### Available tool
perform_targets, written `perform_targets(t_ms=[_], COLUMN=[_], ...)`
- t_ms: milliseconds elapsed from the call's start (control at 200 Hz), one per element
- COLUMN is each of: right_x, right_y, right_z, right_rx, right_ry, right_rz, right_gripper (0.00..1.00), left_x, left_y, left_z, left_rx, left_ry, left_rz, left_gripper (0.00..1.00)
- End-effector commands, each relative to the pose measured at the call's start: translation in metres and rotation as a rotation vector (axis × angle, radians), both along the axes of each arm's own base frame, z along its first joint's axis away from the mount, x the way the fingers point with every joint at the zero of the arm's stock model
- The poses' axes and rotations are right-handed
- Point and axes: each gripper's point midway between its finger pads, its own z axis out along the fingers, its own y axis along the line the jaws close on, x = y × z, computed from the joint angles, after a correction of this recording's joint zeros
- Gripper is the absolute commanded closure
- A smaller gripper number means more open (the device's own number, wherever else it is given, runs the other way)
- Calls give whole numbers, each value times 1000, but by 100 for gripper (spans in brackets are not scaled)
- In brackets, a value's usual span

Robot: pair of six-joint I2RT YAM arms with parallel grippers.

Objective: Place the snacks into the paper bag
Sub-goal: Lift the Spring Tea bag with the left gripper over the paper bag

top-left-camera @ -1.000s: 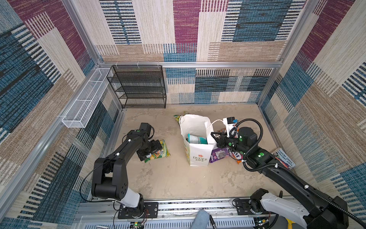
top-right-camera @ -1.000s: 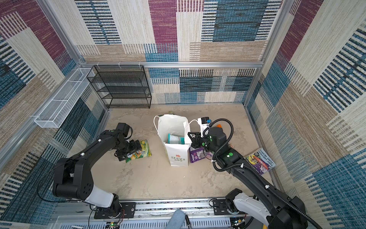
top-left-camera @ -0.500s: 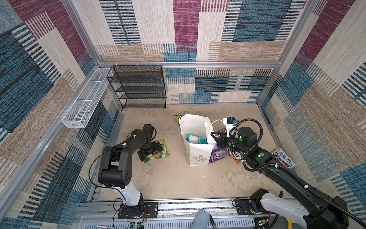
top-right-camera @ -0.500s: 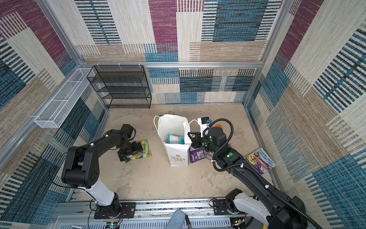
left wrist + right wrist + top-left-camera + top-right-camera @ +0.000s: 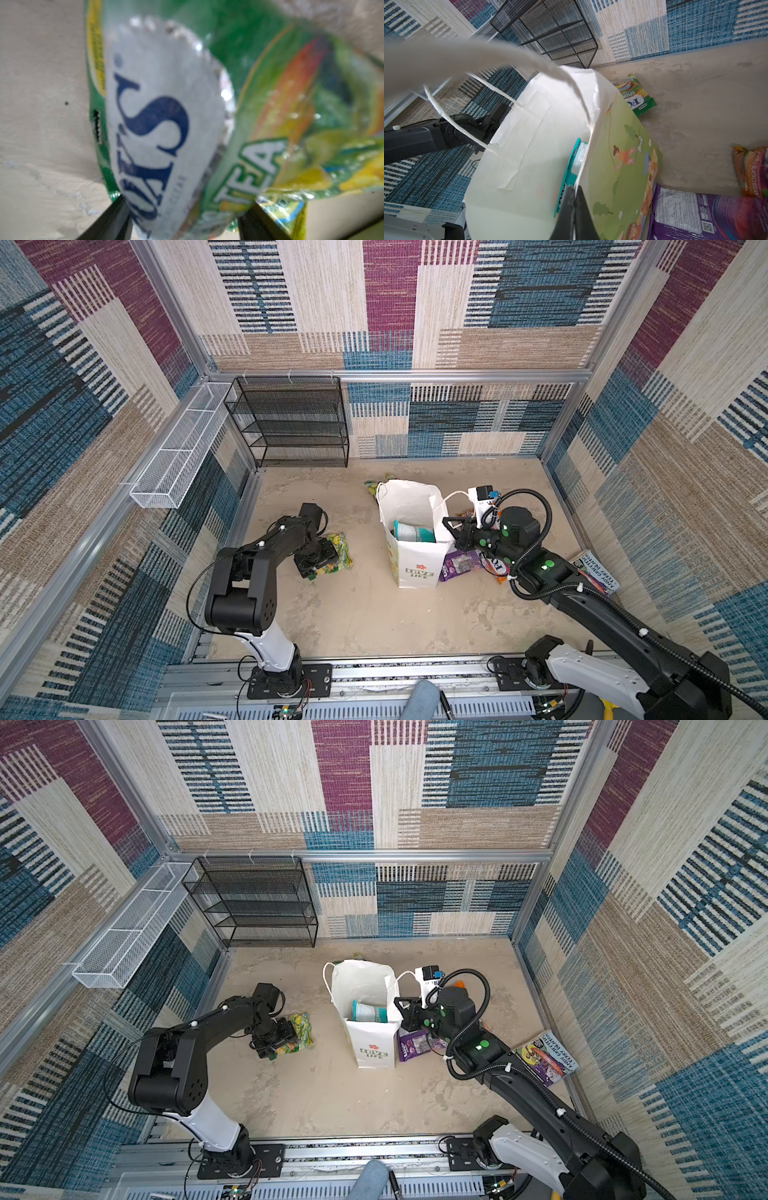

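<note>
Bases of both arms sat nearest on the rail, with beige floor (image 5: 374,622) stretching ahead. Mid-floor stood the white paper bag (image 5: 411,568), upright, mouth open, a red flower and "LOVE LIFE" on its front. Inside it a teal packet (image 5: 413,531) leaned against the wall on the right arm's side. Touching the bag's foot on that side lay a purple packet (image 5: 459,566), with an orange packet (image 5: 749,172) just beside it, and a printed book (image 5: 598,572) lay near the right wall. Well apart on the bag's other side, a green-yellow FOX'S tea packet (image 5: 338,553) lay on the floor. The left arm folded high at its elbow, forearm running forward and wrist bent down onto that packet. The left gripper (image 5: 186,209) had its fingers (image 5: 116,216) standing apart with the packet's end between them, though whether they pressed it could not be told. The right arm stretched long and diagonal from its base, wrist about level at the bag's top. The right gripper (image 5: 574,193) was pressed together, pinching the bag's upper edge. Behind the bag lay a green Spring packet (image 5: 636,97). Farthest, a black mesh rack (image 5: 291,423) stood against the back wall beside a white wire basket (image 5: 178,456) fixed to the left wall.
</note>
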Motion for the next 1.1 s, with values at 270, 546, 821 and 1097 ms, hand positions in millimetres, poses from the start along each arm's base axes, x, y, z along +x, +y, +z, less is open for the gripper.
perform_targets(t_ms=[270, 546, 821, 1097], right_x=[2, 1, 1, 1], right_y=[0, 1, 1, 2], right_z=[10, 10, 11, 11], right_rx=[15, 16, 19, 18], right_ry=[-43, -44, -44, -44], right_rz=[0, 2, 6, 7], right_gripper=[99, 99, 99, 99], left_x=[1, 5, 7, 0], left_y=[-17, -34, -40, -89], left_z=[21, 81, 213, 355], left_rx=[-118, -241, -320, -337], left_ry=[-87, -233, -547, -855], left_rz=[36, 63, 24, -199], left_gripper=[79, 91, 92, 94])
